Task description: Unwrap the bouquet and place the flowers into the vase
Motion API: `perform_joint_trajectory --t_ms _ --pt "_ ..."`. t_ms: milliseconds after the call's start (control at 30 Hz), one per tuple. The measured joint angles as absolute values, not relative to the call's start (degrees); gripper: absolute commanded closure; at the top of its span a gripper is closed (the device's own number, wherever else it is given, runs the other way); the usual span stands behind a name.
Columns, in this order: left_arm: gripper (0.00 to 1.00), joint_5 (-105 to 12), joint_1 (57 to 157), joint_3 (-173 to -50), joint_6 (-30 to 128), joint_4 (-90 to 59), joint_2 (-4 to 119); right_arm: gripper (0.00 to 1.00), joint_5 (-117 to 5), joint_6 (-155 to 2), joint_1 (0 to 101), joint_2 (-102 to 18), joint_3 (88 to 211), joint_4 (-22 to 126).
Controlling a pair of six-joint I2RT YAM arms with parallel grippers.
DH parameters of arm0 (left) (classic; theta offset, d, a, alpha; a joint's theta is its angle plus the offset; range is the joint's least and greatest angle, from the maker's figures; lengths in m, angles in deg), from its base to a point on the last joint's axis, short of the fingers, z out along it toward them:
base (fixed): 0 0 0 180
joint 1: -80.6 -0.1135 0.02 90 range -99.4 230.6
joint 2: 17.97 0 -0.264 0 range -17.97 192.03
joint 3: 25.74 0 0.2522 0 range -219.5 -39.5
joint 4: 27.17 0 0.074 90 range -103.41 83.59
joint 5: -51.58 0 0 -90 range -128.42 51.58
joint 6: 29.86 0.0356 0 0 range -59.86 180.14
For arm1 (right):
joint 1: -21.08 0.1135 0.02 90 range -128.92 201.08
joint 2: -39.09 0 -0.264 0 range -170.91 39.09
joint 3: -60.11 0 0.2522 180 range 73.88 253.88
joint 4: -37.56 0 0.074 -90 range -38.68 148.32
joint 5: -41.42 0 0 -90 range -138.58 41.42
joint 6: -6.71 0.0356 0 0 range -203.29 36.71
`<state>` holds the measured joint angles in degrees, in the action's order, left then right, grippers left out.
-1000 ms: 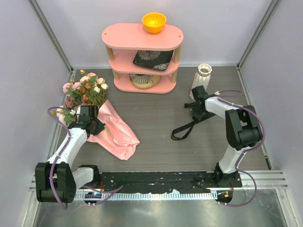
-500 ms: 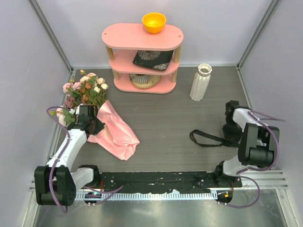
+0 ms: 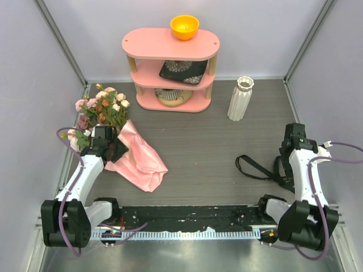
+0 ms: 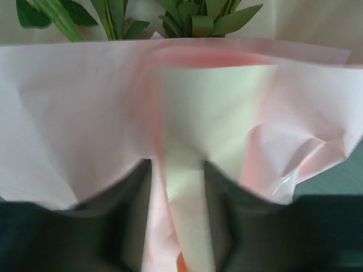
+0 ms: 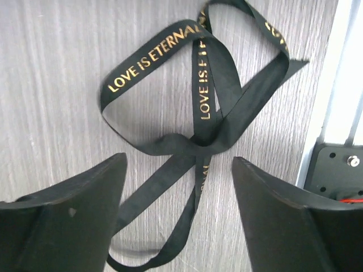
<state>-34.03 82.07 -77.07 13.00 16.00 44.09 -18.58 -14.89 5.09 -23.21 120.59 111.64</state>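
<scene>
Containers first, all placed on or near the pink shelf [image 3: 170, 68]:
- the orange bowl [image 3: 185, 26] is set on the shelf's top tier; its contents can't be made out.
- the dark patterned dish [image 3: 182, 71] is held on the middle tier, and a round item on the bottom tier is too hidden to name.
- the vase [image 3: 240, 99] is stood upright on the table [image 3: 198, 136] just right of the shelf. It is white and ribbed, and only a dark mouth is seen.

The bouquet is laid front-left of the shelf. The flowers [image 3: 102, 107] (pink, cream, peach heads, green leaves) are fanned toward the left wall. The wrapping paper [image 3: 139, 158] is spread loose and crumpled on the side away from the shelf.

The black ribbon [image 5: 201, 113] is off the bouquet. It is dropped in loops far front-right of the shelf, and "LOVE IS ETERNAL" is printed on it in gold.

The left gripper [image 4: 176, 187] is parked at the paper, with a fold run between its fingers [image 4: 130, 221]. The fold isn't clamped.

The right gripper [image 5: 178, 164] is held over the ribbon with its jaws spread wide, and nothing is gripped.
</scene>
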Motion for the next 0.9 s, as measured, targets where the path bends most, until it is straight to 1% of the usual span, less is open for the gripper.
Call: perform_joint_trajectory --t_ms 67,167,300,333,400,433,500,533,600,700,767,867,900 --pt "0.28 -34.8 82.1 -77.4 13.2 16.2 44.1 0.11 -18.4 -17.7 5.1 -20.1 121.1 111.2" --pt "0.23 -35.8 82.1 -78.9 12.7 17.0 43.3 0.1 -18.7 -22.6 5.1 -16.1 122.8 111.1" --pt "0.2 -37.6 82.1 -82.1 12.8 18.2 40.3 0.09 -22.3 -32.2 5.5 -13.3 125.2 107.9" --pt "0.16 -38.1 82.1 -82.7 13.1 18.4 39.4 0.08 -24.0 -35.1 6.1 -12.6 125.4 106.4" --pt "0.11 -39.1 82.1 -84.3 14.2 18.7 36.9 0.08 -26.4 -40.3 10.2 -11.8 125.8 104.3" --pt "0.08 -39.4 82.1 -84.9 14.7 18.8 35.4 0.08 -26.7 -42.1 13.3 -11.7 126.1 103.5" --pt "0.05 -40.4 82.1 -85.5 16.0 19.0 32.1 0.08 -26.2 -44.9 23.6 -11.8 126.4 101.7" --pt "0.0 -41.7 82.1 -85.5 16.9 19.0 30.3 0.08 -26.5 -46.0 29.1 -11.8 126.4 100.6" --pt "0.0 -46.3 82.1 -84.7 17.8 17.7 27.3 0.07 -27.0 -47.2 40.6 -11.9 126.1 97.8" --pt "0.0 -55.8 82.1 -80.0 16.0 10.4 26.2 0.08 -27.5 -47.8 53.1 -12.9 125.1 93.4" --pt "0.0 -62.2 83.2 -76.8 13.7 5.4 29.0 0.08 -27.2 -48.8 62.1 -15.4 124.5 90.1" --pt "0.0 -64.1 89.0 -75.1 12.3 2.9 34.5 0.11 -28.0 -50.7 75.2 -21.3 124.5 83.3" --pt "0.01 -64.2 90.8 -75.1 12.1 2.5 35.5 0.12 -28.7 -51.4 77.7 -22.9 124.5 81.3"
